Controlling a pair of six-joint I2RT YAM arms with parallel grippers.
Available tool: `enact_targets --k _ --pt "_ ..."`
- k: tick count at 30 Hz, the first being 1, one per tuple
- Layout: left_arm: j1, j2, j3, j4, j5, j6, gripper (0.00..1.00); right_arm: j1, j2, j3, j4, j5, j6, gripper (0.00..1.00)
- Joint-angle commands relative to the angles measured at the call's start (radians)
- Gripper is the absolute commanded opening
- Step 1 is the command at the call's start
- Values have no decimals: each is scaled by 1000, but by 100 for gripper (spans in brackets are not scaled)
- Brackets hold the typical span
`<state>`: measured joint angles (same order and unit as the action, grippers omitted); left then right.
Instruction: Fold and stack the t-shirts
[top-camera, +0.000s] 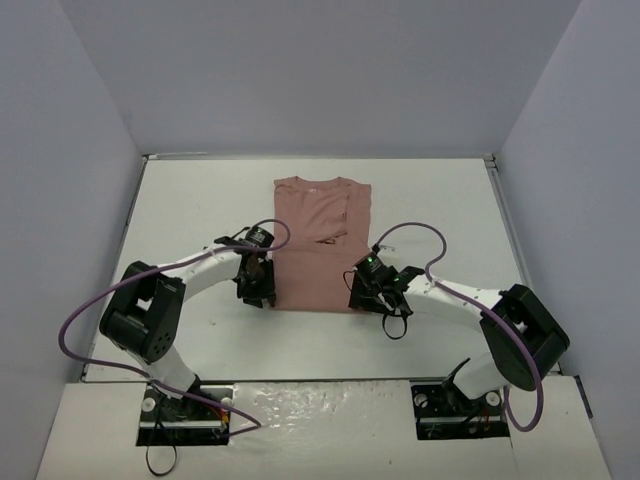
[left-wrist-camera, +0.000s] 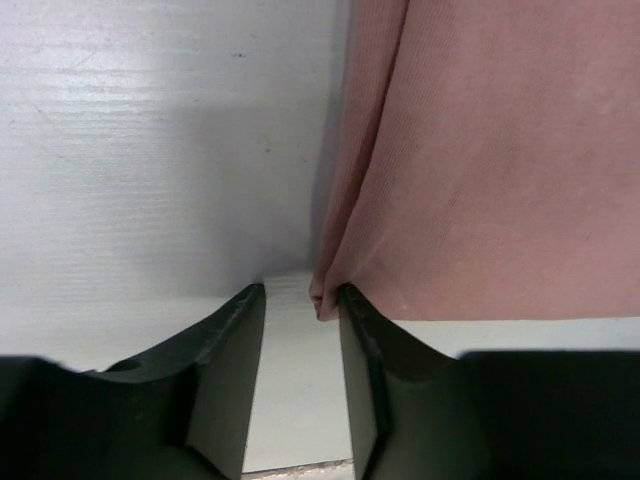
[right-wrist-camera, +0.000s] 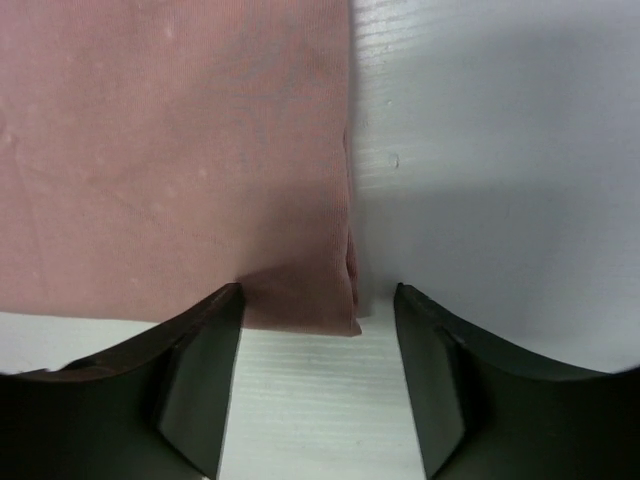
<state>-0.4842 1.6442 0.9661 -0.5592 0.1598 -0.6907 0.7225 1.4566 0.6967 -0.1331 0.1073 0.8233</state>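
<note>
The t-shirt (top-camera: 320, 250) lies folded to a long rectangle on the middle of the table (top-camera: 200, 200), a little closer to the far edge. Its collar points to the far edge and its hem to the near edge.

The left pincer (left-wrist-camera: 300, 290) stands low at the near left corner of the shirt. Its jaws are narrowed but not closed, and a strip of bare table shows between them. The folded corner of the cloth comes just inside the gap and touches the tip of one finger (left-wrist-camera: 365, 340). The other finger (left-wrist-camera: 230, 340) is apart from the cloth, so nothing is clamped.

The right pincer (right-wrist-camera: 318, 290) stands at the near right corner of the shirt. Its jaws are wide apart. The corner of the cloth lies between them, close to one finger (right-wrist-camera: 205, 340) and well apart from the other (right-wrist-camera: 430, 340), which is over bare table. It holds nothing.
</note>
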Motion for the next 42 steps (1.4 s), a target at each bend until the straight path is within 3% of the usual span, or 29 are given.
enact_targets --k 1,5,12,15,18,25,36,38,42 --pt "-18 45 -5 58 -10 -9 29 25 31 15 5 40 27 55" --pt "-31 48 -23 68 -11 -12 25 43 40 -2 3 45 41 50" --pt "-53 67 -52 83 1 -21 13 70 88 -1 -2 15 56 32" --pt "-56 86 -37 84 15 -19 2 71 104 6 -7 6 54 15" --pt "-55 78 -16 63 23 -4 0 71 92 27 -37 30 35 1" --pt "-53 -87 55 -118 3 55 0 71 -16 121 -222 64 -49 0" --pt "-56 -417 -57 -369 93 27 0 121 -186 189 -529 -17 -55 0" --pt "-52 -427 -29 -396 87 34 0 119 -169 270 -581 -14 -83 0" --pt "7 -374 185 -446 18 98 0 53 -68 486 -652 -21 -200 0"
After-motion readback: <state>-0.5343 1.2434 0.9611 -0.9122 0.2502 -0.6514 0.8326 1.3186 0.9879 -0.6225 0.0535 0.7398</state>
